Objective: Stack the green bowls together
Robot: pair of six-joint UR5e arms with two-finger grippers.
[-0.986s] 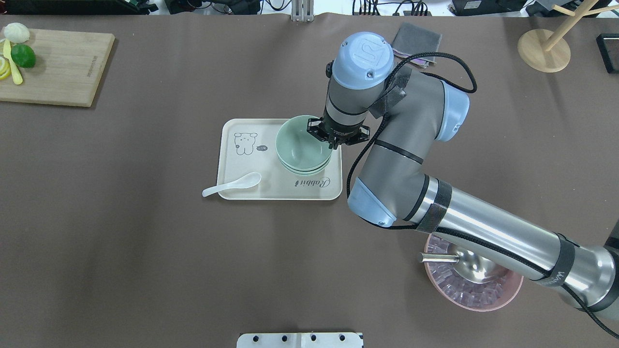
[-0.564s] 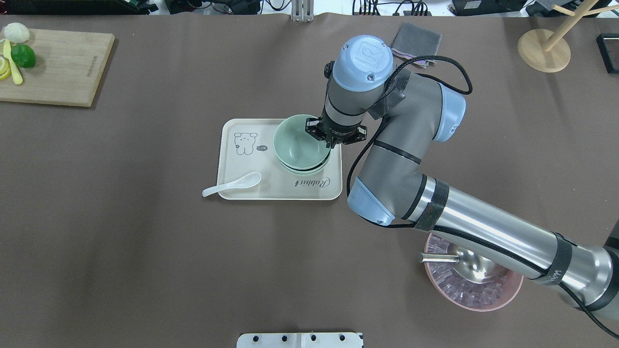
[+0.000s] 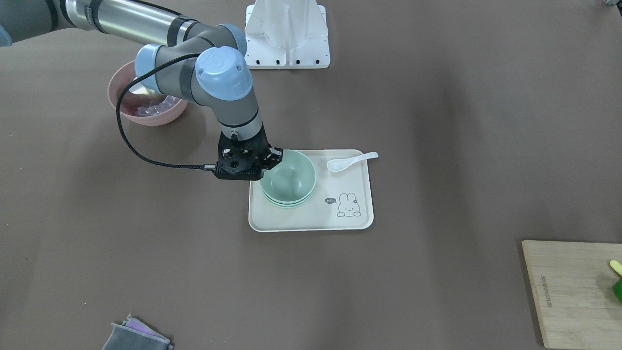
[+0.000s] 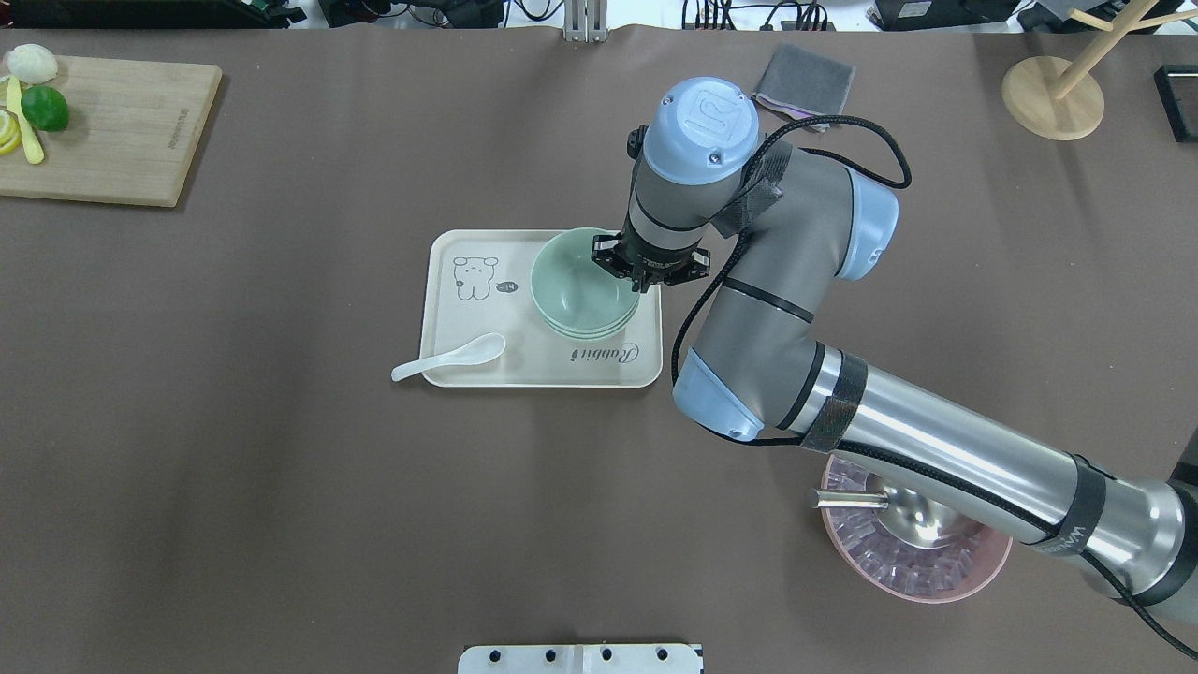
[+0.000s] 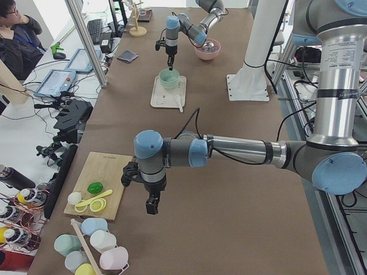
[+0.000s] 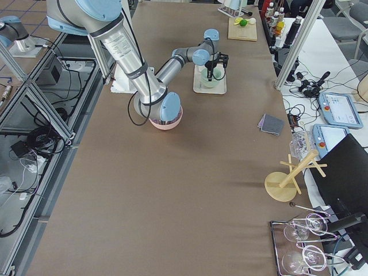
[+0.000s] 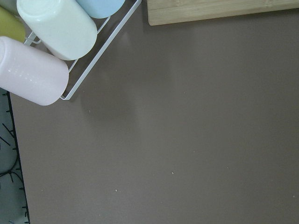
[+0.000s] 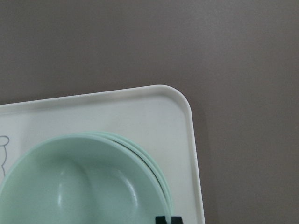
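Front-facing view: three smooth, matte mint bowls (image 3: 286, 198) sit nested on a cream tray (image 3: 311, 221) with rounded corners. A glossy white spoon (image 3: 351, 161) lies across the tray's edge. The right gripper (image 3: 268, 163) stands at the stack's rim, its fingers pinching the rim of the top bowl (image 3: 290, 176).

Overhead view: the top bowl sits a little off-centre, so the two rims beneath it show as thin crescents. A pink bowl (image 4: 922, 571) with a metal scoop lies partly under the arm.

Right wrist view: close up are the bowl's smooth hollow, the stepped rims near the tray's corner, and a black fingertip at the rim.

Exterior left view: the left gripper (image 5: 151, 205) hangs over the brown table top beside a wooden board (image 5: 103, 172). I cannot tell whether it is spread or closed.

Left wrist view: pastel cups (image 7: 56, 25) lie in a wire rack.
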